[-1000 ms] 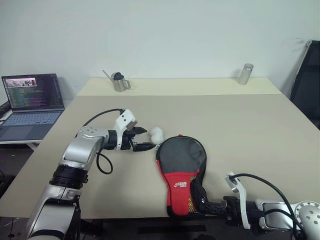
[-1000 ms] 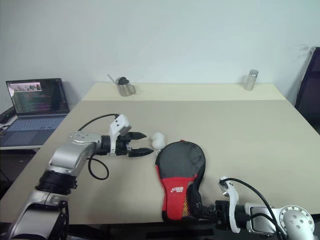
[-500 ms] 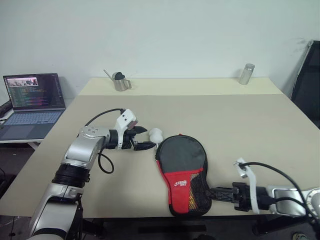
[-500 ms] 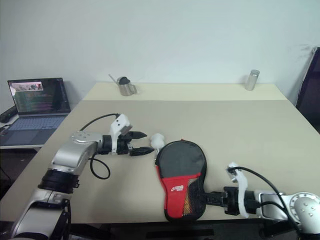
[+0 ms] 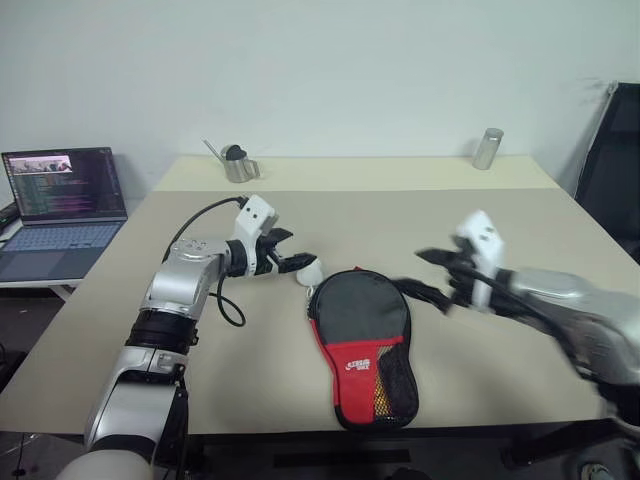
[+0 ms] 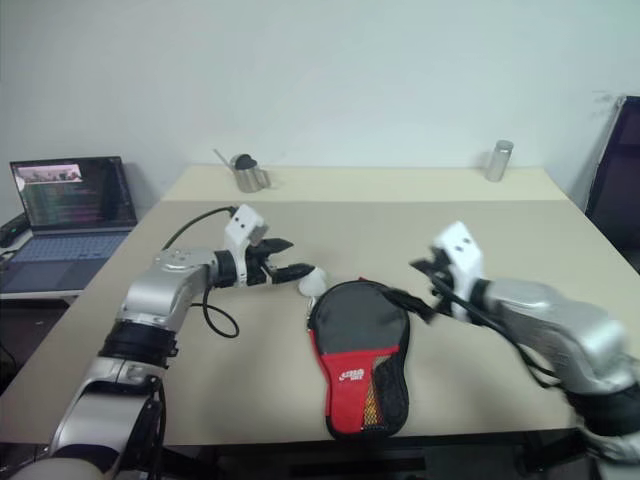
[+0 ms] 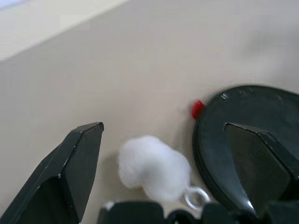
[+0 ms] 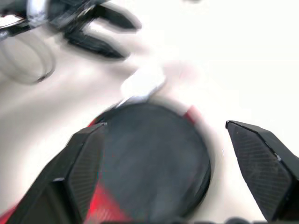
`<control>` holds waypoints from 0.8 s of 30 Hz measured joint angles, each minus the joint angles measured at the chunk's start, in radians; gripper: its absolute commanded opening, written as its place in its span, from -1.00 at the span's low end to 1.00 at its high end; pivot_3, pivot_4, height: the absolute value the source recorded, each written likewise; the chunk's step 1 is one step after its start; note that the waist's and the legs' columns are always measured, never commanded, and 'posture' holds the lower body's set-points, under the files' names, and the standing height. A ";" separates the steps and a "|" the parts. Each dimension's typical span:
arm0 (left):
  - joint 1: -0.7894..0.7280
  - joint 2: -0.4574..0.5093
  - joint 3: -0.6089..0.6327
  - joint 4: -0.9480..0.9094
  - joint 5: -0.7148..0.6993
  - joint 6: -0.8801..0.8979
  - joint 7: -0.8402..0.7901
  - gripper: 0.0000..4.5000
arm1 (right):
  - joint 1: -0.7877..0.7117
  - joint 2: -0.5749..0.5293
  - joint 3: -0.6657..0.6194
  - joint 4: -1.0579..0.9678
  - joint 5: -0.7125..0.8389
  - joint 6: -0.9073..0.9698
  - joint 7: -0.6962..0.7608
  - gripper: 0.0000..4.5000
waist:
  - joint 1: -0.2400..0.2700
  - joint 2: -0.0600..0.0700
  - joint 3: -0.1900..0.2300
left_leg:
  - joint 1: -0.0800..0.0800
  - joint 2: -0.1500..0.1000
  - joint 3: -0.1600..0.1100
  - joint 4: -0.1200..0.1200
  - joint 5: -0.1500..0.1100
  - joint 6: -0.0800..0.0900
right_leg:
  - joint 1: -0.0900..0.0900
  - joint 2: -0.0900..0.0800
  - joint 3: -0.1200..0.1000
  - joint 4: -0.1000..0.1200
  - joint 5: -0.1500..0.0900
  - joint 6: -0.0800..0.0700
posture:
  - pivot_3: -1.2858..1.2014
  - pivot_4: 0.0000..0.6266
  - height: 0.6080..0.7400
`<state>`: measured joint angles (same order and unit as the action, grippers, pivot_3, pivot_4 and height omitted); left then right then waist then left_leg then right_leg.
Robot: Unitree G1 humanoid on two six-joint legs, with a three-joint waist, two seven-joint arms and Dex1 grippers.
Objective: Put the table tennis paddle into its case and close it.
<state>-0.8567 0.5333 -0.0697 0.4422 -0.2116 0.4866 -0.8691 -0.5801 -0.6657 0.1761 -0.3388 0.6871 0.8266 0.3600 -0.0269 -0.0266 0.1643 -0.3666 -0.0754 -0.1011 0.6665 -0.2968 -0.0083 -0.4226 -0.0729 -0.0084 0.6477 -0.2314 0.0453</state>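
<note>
Zipped case (image 5: 361,345) lying mid-table, long axis running 12 to 6, round black end at 12, red end near the table's (image 5: 500,240) front edge, left gripper (image 5: 292,252) spread wide at its 11 beside a white puff (image 5: 311,272), right gripper (image 5: 437,277) gaping at its 2, bare tabletop beyond.

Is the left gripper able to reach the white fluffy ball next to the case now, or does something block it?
Probably yes. The left gripper is open, and the white fluffy ball lies on the table between its fingers, beside the case. Nothing stands between them.
</note>
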 measured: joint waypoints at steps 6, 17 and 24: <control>-0.008 -0.073 0.009 0.059 0.025 0.028 0.119 1.00 | 0.028 0.261 0.158 0.193 -0.255 -0.146 -0.064 0.98 | 0.003 -0.001 -0.001 | -0.021 -0.003 -0.003 0.011 0.000 -0.001 | -0.018 -0.002 -0.002 0.001 0.000 0.000 | 0.03 -0.52 1.00; -0.013 -0.167 -0.015 0.138 0.122 0.074 0.307 1.00 | 0.108 0.387 0.170 0.270 -0.336 -0.114 0.011 0.98 | -0.004 0.001 -0.001 | 0.001 -0.001 -0.003 0.009 -0.002 0.002 | 0.003 0.004 -0.002 0.002 0.005 -0.001 | 0.03 -0.52 1.00; -0.010 -0.192 -0.004 0.154 0.139 0.080 0.376 1.00 | 0.111 0.411 0.178 0.268 -0.374 -0.112 0.058 0.98 | -0.004 0.000 -0.001 | 0.003 -0.001 -0.003 0.010 -0.001 -0.001 | 0.004 0.003 -0.001 0.004 0.005 -0.001 | 0.03 -0.52 1.00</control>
<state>-0.8671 0.3412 -0.0734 0.5959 -0.0723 0.5667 -0.4933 -0.4689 -0.2545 0.3543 -0.0708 0.3135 0.7148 0.4184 -0.0309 -0.0261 0.1631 -0.3640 -0.0764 -0.1041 0.6767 -0.2973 -0.0093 -0.4189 -0.0695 -0.0096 0.6517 -0.2261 0.0446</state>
